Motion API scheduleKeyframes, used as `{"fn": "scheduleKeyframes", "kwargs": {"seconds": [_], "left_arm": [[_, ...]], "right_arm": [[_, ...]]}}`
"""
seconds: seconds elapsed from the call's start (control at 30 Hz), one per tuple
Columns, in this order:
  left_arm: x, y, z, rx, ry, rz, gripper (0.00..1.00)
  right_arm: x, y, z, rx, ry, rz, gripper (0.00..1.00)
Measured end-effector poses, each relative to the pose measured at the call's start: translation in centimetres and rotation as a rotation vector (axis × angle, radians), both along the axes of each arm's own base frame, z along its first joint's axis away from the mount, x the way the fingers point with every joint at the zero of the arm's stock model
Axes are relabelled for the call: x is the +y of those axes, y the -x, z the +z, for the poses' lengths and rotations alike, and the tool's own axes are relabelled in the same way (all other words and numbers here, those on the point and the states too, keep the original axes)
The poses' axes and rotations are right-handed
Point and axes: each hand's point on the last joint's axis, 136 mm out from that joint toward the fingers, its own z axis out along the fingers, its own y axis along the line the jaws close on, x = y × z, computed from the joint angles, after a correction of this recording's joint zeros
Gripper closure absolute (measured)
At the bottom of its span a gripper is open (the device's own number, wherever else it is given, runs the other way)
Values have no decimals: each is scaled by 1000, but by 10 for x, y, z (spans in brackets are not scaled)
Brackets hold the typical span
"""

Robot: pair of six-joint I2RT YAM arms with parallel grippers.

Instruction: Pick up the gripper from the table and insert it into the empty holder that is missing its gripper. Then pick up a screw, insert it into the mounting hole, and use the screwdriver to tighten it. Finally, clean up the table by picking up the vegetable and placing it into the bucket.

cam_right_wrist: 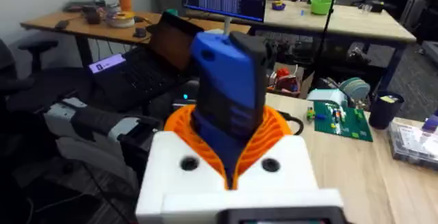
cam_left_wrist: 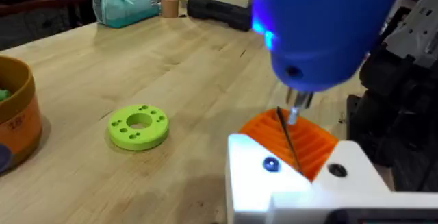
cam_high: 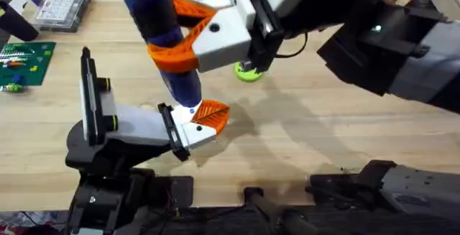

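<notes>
The holder [cam_high: 133, 126], a grey arm body with a black end plate, stands at the lower left. The gripper [cam_high: 207, 118], a white base with an orange ribbed pad, sits on that plate and fills the foreground of the left wrist view [cam_left_wrist: 301, 172]. My right gripper [cam_high: 167, 32] reaches across from the right, shut on the blue screwdriver [cam_high: 154, 8], which stands upright. Its thin metal tip [cam_left_wrist: 291, 138] points down onto the piece's base. A bluish screw head [cam_left_wrist: 270, 164] sits in one hole. The orange bucket [cam_left_wrist: 17, 118] stands off to the side, with a bit of bright green [cam_left_wrist: 3, 94] inside.
A flat green ring disc [cam_high: 248, 72] lies on the table past the screwdriver. A green circuit board [cam_high: 25, 62] and a clear parts box [cam_high: 65, 5] sit at the far left. The right arm's dark body [cam_high: 388, 48] covers the upper right.
</notes>
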Motion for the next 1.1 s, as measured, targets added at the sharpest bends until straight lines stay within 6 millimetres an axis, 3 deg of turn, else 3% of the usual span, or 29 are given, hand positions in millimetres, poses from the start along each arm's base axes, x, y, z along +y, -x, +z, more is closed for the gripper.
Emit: {"fn": "scheduleKeyframes", "kwargs": {"seconds": [1.1], "left_arm": [[0,0,0,0,0,0,996]], "right_arm": [[1,3,-7,-12,-28,5,975]]}}
